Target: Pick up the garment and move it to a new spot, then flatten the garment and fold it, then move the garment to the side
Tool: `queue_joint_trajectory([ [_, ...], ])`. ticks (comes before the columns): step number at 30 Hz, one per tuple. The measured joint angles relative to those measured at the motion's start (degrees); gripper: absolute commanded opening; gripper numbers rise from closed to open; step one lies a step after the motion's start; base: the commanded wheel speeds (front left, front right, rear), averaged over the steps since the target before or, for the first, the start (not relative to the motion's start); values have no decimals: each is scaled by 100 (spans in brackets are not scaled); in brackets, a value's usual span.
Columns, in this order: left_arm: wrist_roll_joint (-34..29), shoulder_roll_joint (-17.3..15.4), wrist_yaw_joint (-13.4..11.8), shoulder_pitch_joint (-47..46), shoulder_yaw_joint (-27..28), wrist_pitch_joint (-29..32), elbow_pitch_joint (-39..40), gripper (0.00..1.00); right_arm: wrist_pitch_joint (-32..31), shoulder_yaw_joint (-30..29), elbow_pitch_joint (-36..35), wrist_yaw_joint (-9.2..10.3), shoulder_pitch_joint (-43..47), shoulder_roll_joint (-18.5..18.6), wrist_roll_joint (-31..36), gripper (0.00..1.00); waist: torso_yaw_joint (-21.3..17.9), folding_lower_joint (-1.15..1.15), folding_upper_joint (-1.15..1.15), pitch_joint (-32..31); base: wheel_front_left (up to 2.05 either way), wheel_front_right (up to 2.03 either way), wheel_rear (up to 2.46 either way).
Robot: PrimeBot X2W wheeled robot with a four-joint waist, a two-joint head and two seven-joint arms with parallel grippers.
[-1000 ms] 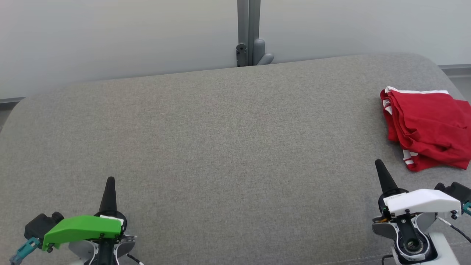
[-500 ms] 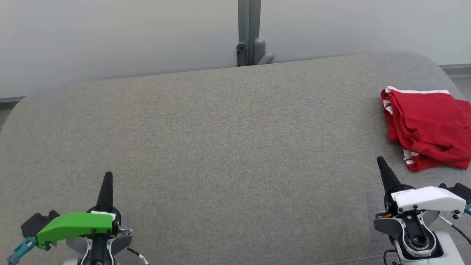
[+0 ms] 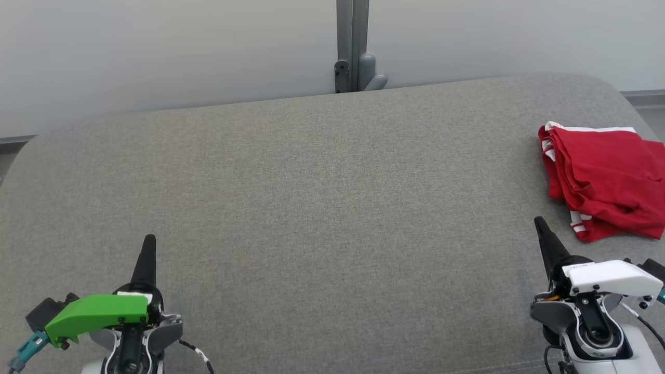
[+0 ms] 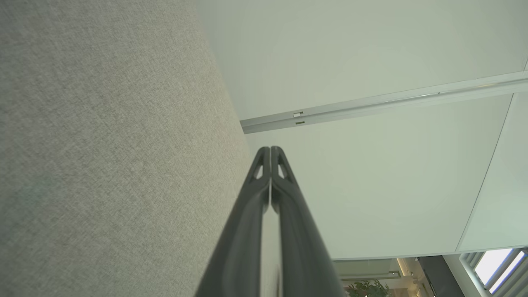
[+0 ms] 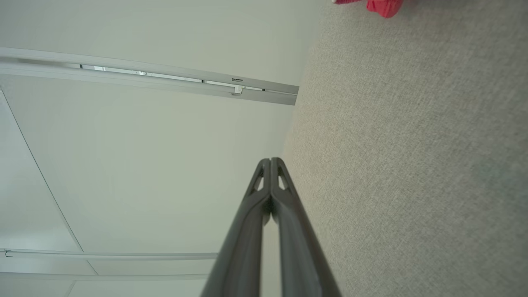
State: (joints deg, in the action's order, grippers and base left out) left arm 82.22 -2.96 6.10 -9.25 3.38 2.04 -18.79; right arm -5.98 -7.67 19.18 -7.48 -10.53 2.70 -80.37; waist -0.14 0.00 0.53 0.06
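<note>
Grey woven fabric covers the broad, round-cornered worktop (image 3: 332, 208) that spans the head view from edge to edge, with a pale wall (image 3: 156, 47) behind it and a grey metal post (image 3: 352, 41) rising at the upper middle of the frame. At the right edge of that frame, a little above mid-height, lies the red cloth garment (image 3: 608, 182) with white stripe trim. It is folded into a loose, rumpled stack of several layers. Its right side runs out of the frame, and it rests on the fabric toward the worktop's right end. The left end effector (image 3: 149, 240) sits at the lower left of the frame under a bright green plastic cover (image 3: 98, 311), its dark fingers pointing up the frame, well apart from the garment. In the left wrist view its two long fingers (image 4: 288, 214) are pressed together tip to tip with nothing between them, the grey fabric to their left and the pale wall to their right. The right end effector (image 3: 539, 222) sits at the lower right under a white plastic cover (image 3: 613, 275), its tip near the garment's lower left corner but not touching it. In the right wrist view its fingers (image 5: 247, 231) are likewise closed on each other and empty. A small bit of the red garment (image 5: 383, 5) shows at the top edge, right of centre, apart from the fingertips.
</note>
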Motion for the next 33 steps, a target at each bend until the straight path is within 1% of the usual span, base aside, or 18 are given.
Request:
queue_joint_trajectory([
  [26,962,8,127,-175,154,244,-38,0,-282,-168,73,0,-142,4,-1048,0,14,0,0,17,0,0,0],
  [33,992,8,129,-195,158,250,-40,0,-293,-172,77,0,-144,5,-1071,0,14,0,0,17,0,0,0],
])
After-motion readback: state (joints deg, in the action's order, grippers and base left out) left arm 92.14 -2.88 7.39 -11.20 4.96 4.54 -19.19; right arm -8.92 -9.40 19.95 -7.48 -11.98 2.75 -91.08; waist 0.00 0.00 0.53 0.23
